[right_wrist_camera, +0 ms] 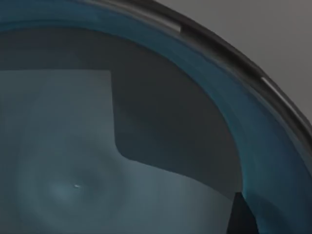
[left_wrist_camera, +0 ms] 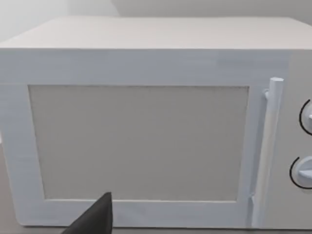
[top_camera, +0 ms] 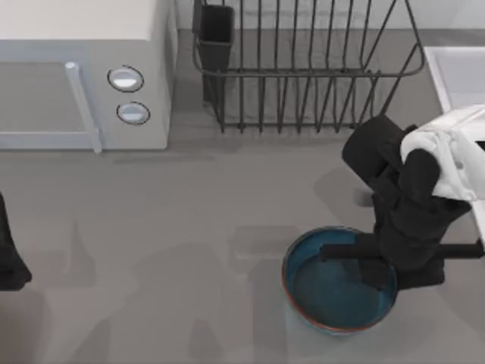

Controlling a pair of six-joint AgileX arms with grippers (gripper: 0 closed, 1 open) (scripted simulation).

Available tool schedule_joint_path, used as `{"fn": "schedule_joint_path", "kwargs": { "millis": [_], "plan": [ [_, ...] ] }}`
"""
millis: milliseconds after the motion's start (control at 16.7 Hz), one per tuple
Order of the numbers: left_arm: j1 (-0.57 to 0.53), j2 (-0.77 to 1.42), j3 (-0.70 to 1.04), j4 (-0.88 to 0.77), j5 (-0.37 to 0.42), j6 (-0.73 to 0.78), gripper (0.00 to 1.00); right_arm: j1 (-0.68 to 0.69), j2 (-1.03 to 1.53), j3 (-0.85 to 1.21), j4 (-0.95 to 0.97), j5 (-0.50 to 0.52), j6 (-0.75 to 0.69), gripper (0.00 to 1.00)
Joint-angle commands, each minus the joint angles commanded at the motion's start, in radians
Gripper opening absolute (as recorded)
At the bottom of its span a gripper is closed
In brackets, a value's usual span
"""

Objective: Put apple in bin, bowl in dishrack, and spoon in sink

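While right gripper [top_camera: 377, 267] hangs over 3 o'clock rim of round teal-blue glazed bowl [top_camera: 333, 292], at table's 5 o'clock, finger spread cannot be told; placement suggests rim grasp for black wire dishrack [top_camera: 303, 68] at 12 o'clock. Left arm parked, 9 o'clock edge, facing white microwave [left_wrist_camera: 146, 141]. Count: one bowl, one dishrack, one microwave, two knobs.

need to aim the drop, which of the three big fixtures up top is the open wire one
The dishrack, black slanted wire bars between the boxy white microwave with two round knobs and the white-rimmed sink at the table's right edge.
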State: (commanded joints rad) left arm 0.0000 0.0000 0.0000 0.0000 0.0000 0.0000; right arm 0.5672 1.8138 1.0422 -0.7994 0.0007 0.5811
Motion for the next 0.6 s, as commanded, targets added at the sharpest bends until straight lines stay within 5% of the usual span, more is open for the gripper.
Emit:
{"fn": "schedule_joint_path", "kwargs": {
  "millis": [300, 600],
  "plan": [
    [0.0, 0.0, 0.0, 0.0, 0.0, 0.0, 1.0, 0.0, -0.011, 0.036, -0.041, 0.001, 0.001, 0.0],
    [0.0, 0.0, 0.0, 0.0, 0.0, 0.0, 1.0, -0.002, -0.077, 0.185, -0.281, 0.001, 0.0, 0.0]
  ]
}}
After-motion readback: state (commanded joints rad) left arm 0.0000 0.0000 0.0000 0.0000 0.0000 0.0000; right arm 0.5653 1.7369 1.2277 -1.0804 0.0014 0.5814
